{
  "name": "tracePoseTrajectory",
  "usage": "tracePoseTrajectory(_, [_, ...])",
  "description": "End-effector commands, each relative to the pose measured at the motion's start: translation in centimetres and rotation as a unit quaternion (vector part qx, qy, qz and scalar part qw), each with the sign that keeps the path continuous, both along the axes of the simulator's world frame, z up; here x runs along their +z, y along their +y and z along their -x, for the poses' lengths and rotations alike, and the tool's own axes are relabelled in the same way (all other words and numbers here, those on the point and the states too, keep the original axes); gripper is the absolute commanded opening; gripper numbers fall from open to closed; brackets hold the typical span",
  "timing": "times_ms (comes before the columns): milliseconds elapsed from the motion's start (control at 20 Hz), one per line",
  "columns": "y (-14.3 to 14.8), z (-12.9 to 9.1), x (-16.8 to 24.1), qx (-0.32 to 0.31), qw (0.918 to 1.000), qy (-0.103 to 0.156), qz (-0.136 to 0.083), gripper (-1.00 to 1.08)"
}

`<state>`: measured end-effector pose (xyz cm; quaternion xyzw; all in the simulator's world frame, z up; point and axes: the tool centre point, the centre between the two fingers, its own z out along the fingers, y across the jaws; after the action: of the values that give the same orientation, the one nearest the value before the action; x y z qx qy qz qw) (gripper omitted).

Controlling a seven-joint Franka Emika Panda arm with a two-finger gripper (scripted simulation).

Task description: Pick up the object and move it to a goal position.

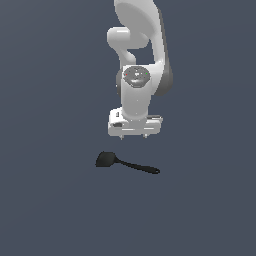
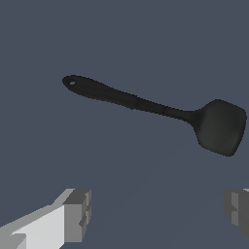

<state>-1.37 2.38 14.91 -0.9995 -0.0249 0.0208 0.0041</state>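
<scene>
- The hand, nearest the wrist camera, has its two fingers spread wide apart with nothing between them; one arm, one hand.
- In the exterior view the hand hangs above the counter, clear of the spatula.
- The spatula lies flat on the counter, untouched; in the exterior view its head points to that view's left and its handle runs right.
- One spatula, all black; no other loose thing shows.
- Judged progress: early. The grasp, lift and carry are all left to do.
- No goal marker is visible in either view.
</scene>
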Motion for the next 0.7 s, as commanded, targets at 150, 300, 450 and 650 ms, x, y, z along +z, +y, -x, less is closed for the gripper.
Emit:
tracePoseTrajectory(150, [0.5, -0.1, 0.2, 0.001, 1.0000, 0.000, -0.001, 1.00])
tracePoseTrajectory(300, [1.8, -0.3, 0.8, 0.003, 1.0000, 0.000, -0.004, 1.00])
tracePoseTrajectory(450, [2.4, -0.4, 1.1, 0.002, 1.0000, 0.000, -0.006, 1.00])
tracePoseTrajectory(650, [2.3, -0.4, 1.0, 0.003, 1.0000, 0.000, -0.006, 1.00])
